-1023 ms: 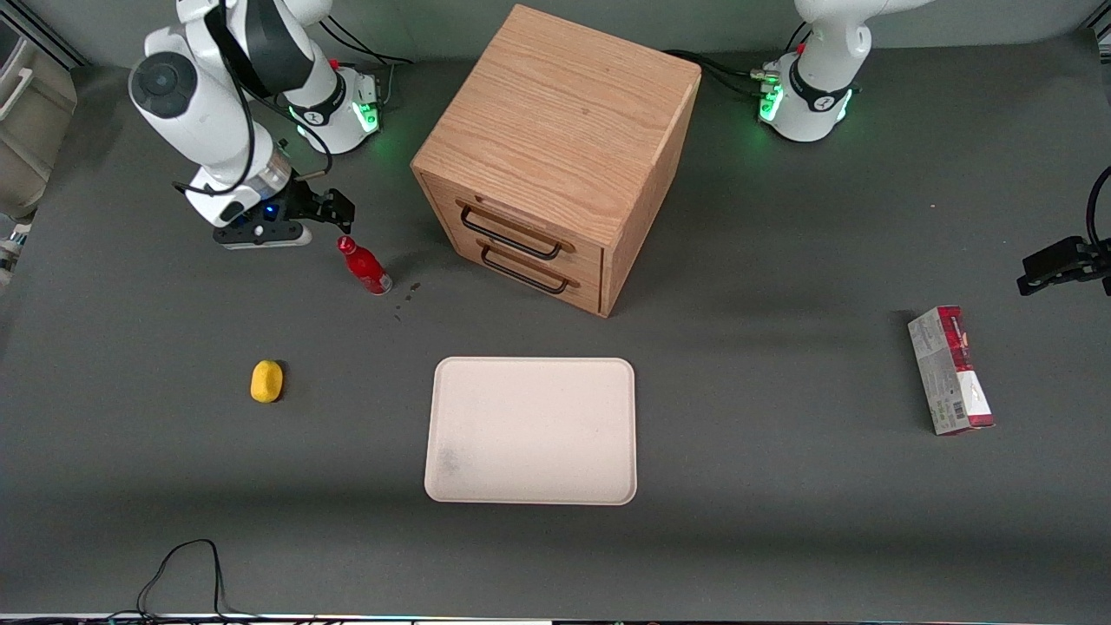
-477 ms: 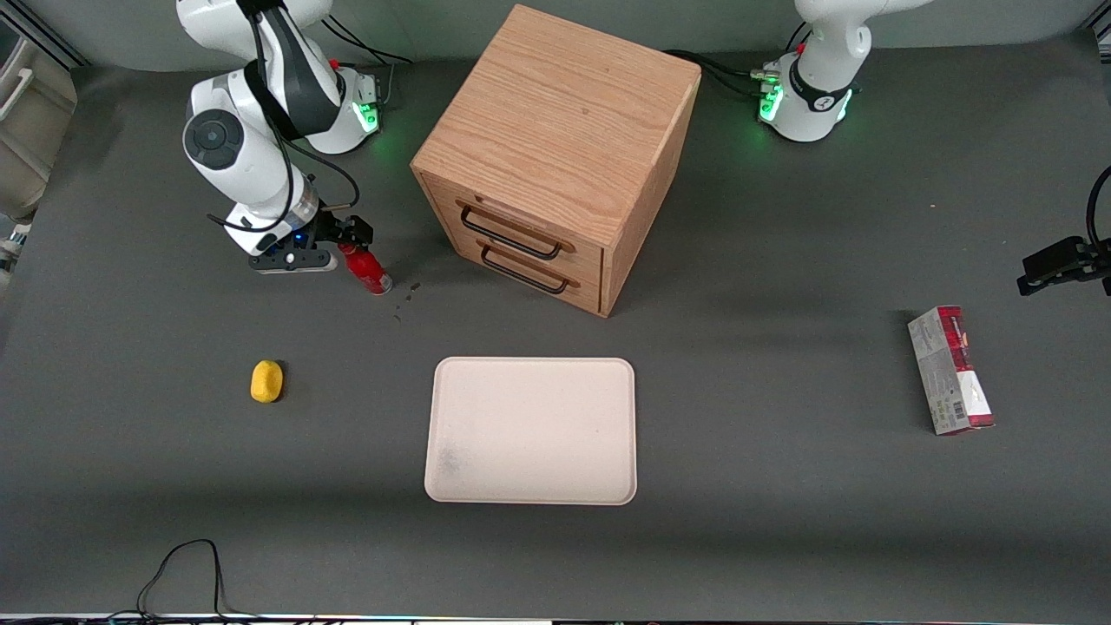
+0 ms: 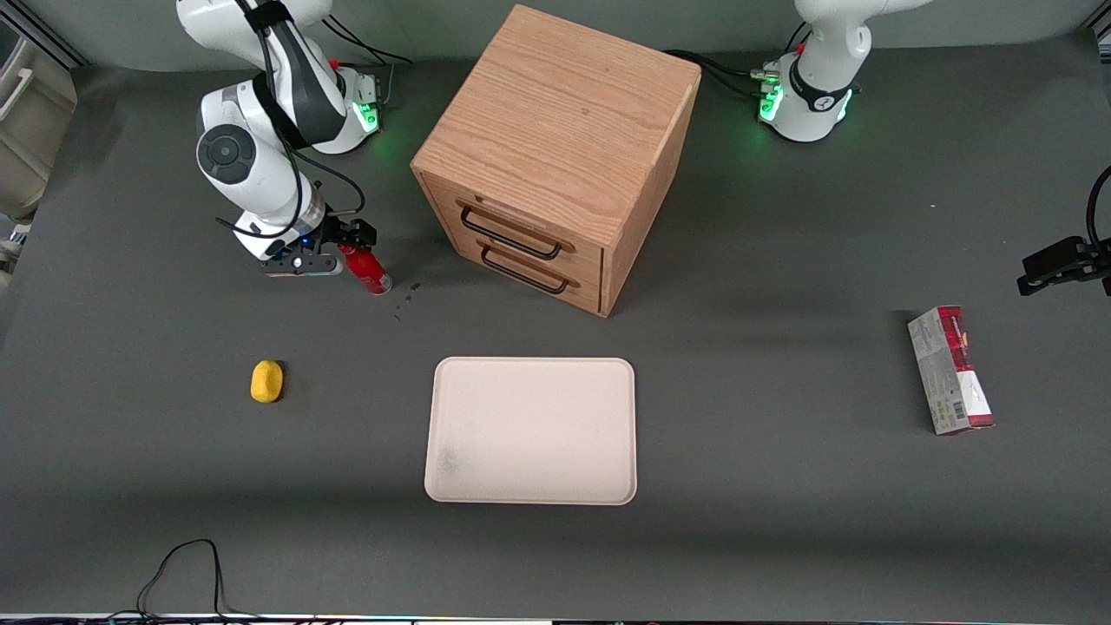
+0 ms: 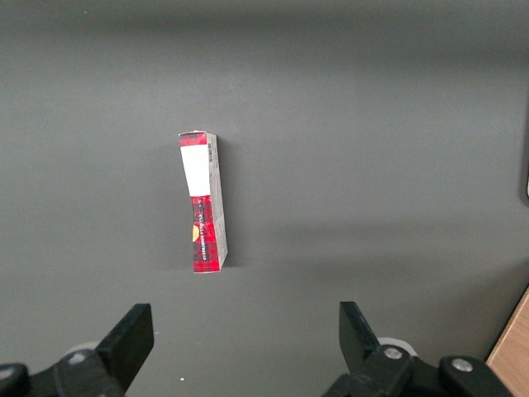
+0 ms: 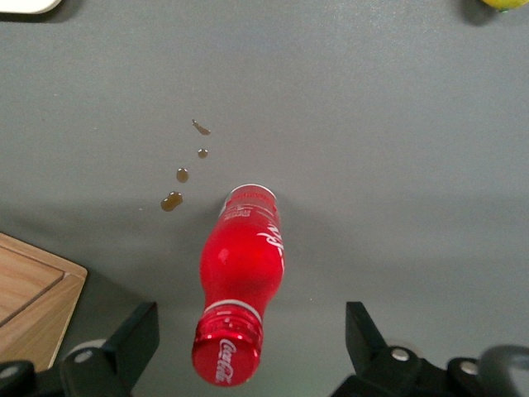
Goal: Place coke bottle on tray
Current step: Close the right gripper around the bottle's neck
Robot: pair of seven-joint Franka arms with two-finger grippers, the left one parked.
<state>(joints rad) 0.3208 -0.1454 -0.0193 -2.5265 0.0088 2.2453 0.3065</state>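
The right arm's black two-finger gripper is low over the small red coke bottle with red cap, its fingers wide apart on both sides of the cap, not touching. The bottle stands on the dark grey table, near brown droplets, well apart from the cream-beige rectangular tray.

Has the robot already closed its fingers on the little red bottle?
No: the gripper is open, one finger on each side of the coke bottle, not touching it.
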